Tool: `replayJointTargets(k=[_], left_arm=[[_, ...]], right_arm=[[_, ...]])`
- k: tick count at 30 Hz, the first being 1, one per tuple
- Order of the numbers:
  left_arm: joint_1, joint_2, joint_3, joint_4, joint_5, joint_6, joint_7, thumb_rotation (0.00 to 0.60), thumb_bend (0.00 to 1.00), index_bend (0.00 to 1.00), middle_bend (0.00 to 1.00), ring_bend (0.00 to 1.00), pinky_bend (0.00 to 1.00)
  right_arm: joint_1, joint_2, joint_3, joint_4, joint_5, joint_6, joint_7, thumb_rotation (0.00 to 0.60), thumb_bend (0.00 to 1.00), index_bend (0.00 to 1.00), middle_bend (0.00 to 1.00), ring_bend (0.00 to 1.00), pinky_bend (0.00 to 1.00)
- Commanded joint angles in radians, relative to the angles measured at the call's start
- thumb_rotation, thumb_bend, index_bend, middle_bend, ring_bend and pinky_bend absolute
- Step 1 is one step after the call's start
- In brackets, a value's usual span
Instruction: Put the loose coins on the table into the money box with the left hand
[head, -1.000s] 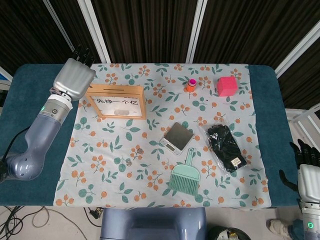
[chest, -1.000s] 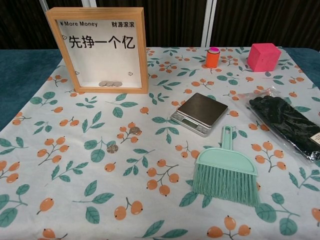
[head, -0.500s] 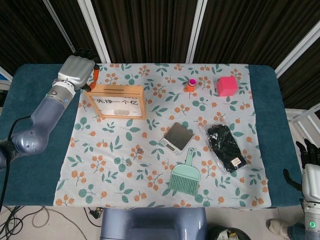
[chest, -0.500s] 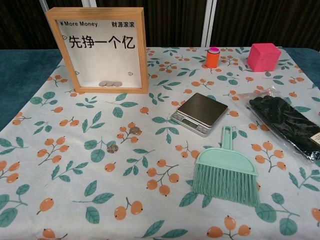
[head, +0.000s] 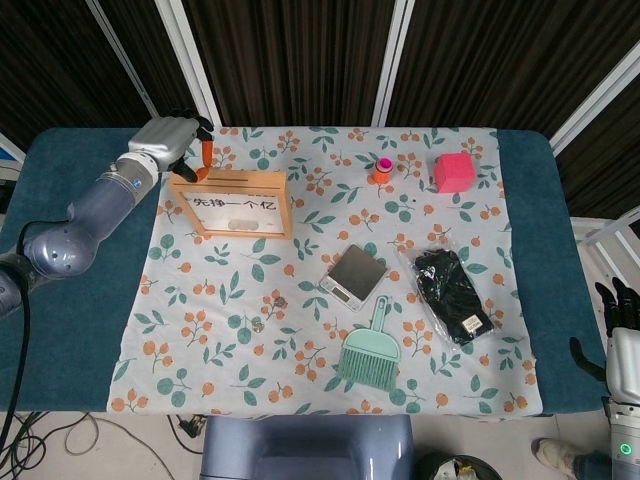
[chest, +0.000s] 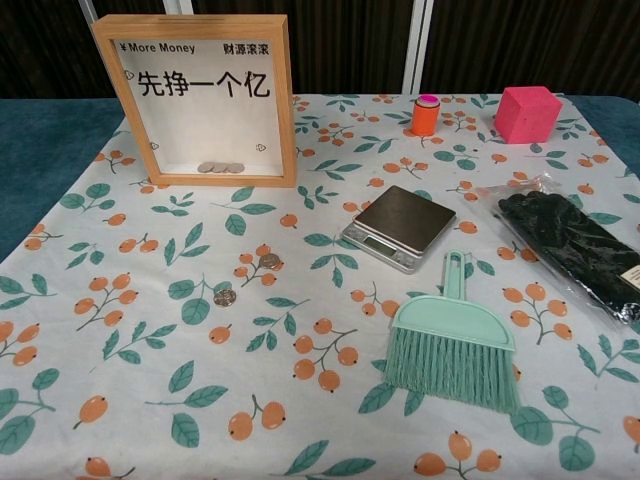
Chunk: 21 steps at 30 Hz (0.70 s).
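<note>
A floral cloth (head: 300, 330) is covering the blue desk (head: 60, 330) before dark curtains. Compared with a second ago, the left hand (head: 172, 137) is now being held further toward the back left corner of the money box (head: 232, 203), its fingers (head: 196, 128) curled above the top edge; whether a coin is being pinched cannot be told. Two loose coins (chest: 269, 261) (chest: 224, 297) are lying on the cloth in front of the box, so the task is judged unfinished. The right hand (head: 622, 335) is being kept low at the edge, its fingers apart and holding nothing.

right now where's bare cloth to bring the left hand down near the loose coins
Open cloth lies left of and in front of the two coins, out to the near edge. The brush and scale crowd the right; the money box stands behind.
</note>
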Motion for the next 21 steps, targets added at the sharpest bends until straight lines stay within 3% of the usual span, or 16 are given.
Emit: replayJointTargets(k=[1,10,21], left_arm=[[-0.014,0.003,0.02,0.027,0.021,-0.036,-0.041,0.6,0.77,0.78,0.16,0.0,0.0],[-0.043,-0.014,0.072,0.074,0.089,-0.086,-0.155,0.6,0.79,0.78,0.16,0.0,0.0],[-0.047,-0.047,0.091,0.122,0.202,-0.125,-0.312,0.6,0.79,0.78,0.16,0.0,0.0]], right_arm=[[0.0,0.0,0.001,0.0,0.002,0.0,-0.001,0.6,0.39,0.12,0.03,0.05,0.0],[0.0,-0.002,0.001,0.001,0.002,-0.001,-0.003,0.6,0.39,0.12,0.03,0.05,0.0],[-0.001,-0.004,0.001,-0.002,0.002,-0.001,-0.006,0.6,0.39,0.12,0.03,0.05,0.0]])
